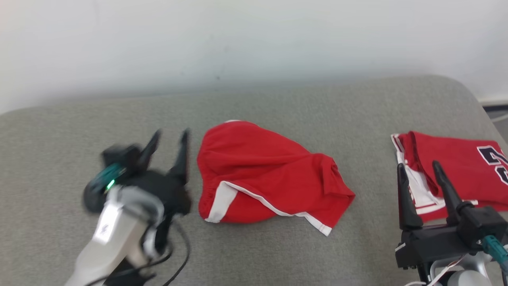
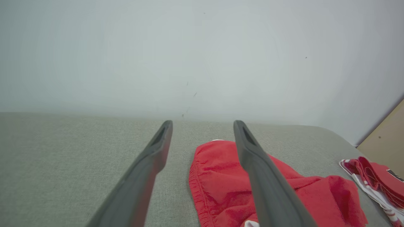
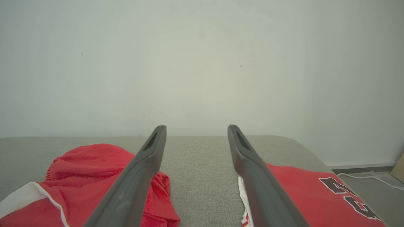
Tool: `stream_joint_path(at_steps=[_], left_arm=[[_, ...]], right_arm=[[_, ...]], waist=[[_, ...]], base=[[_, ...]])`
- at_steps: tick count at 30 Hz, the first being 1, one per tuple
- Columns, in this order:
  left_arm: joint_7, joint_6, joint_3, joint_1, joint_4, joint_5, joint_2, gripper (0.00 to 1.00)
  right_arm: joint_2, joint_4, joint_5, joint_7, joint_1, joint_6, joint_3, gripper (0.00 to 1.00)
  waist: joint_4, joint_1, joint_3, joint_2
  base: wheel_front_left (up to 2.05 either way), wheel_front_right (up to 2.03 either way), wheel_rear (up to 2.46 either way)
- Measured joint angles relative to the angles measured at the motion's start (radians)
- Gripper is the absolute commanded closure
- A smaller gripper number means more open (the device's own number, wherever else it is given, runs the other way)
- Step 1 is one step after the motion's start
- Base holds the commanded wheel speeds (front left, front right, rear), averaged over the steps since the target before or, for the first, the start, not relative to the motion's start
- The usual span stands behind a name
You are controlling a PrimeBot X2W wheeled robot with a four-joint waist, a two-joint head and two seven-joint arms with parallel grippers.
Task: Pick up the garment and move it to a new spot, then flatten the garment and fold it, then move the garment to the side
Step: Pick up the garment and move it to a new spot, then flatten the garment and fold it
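The garment (image 1: 262, 174) is a pair of red shorts with white trim, lying crumpled in the middle of the grey cushioned surface (image 1: 278, 107). My left gripper (image 1: 170, 135) is just to its left, blurred, open, with nothing between its fingers. In the left wrist view the left gripper (image 2: 202, 123) stands open above the garment's (image 2: 221, 186) elastic waistband edge. My right gripper (image 1: 418, 166) is open at the lower right, well apart from the garment. In the right wrist view the right gripper (image 3: 196, 127) points at bare cushion, with the garment (image 3: 88, 167) on its left.
A folded red jersey (image 1: 456, 167) with white trim and dark numerals lies at the right end of the surface, partly under my right gripper's fingers; it is also seen as the jersey (image 3: 309, 195). A pale wall runs behind. Floor with a cable (image 3: 363, 176) lies past the right edge.
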Motion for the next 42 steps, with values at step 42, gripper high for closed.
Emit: stream_joint_path(at_steps=[42], left_arm=[[0.116,0.0,0.288,0.6,-0.555,0.305,0.066,0.0]], right_arm=[[0.019,0.065,0.026,0.002,0.017,0.0,-0.006,0.0]], waist=[[0.032,0.0,-0.033,0.0]], base=[[0.0,0.0,0.0]])
